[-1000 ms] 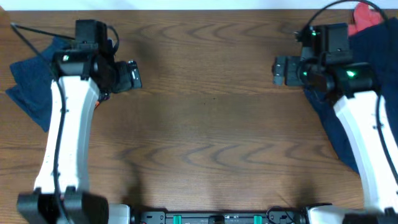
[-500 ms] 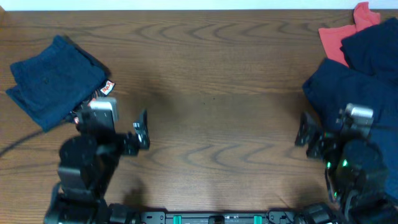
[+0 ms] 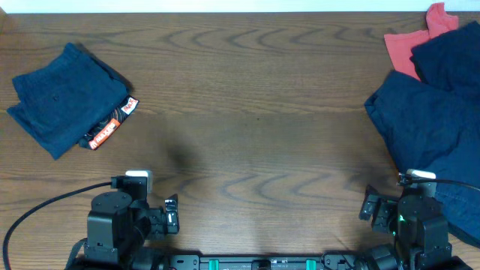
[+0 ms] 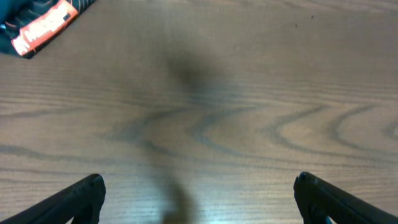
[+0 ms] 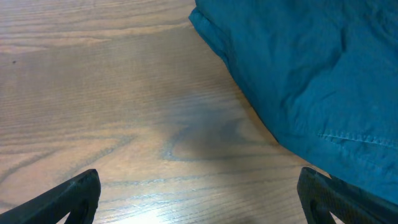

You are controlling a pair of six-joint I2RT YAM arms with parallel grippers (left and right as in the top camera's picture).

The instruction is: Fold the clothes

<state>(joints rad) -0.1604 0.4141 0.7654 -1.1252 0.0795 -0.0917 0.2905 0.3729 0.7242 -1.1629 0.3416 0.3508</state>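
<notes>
Jaws wide apart on my left gripper (image 4: 199, 185) and right gripper (image 5: 199, 186), nothing held. Folded blue garment (image 3: 64, 97) sits far left. Navy pile (image 3: 431, 120) runs off the right edge, covering part of the red garment (image 3: 405, 45).

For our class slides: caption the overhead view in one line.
Folded navy garment left, unfolded clothes pile right; left tool and right tool open near table edge.

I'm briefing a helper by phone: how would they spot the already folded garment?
On the wooden table, go to the far left corner. There lies a dark blue bundle. Unlike the loose blue pile and red garment on the right, it is squared, with an orange tag at its edge.
</notes>
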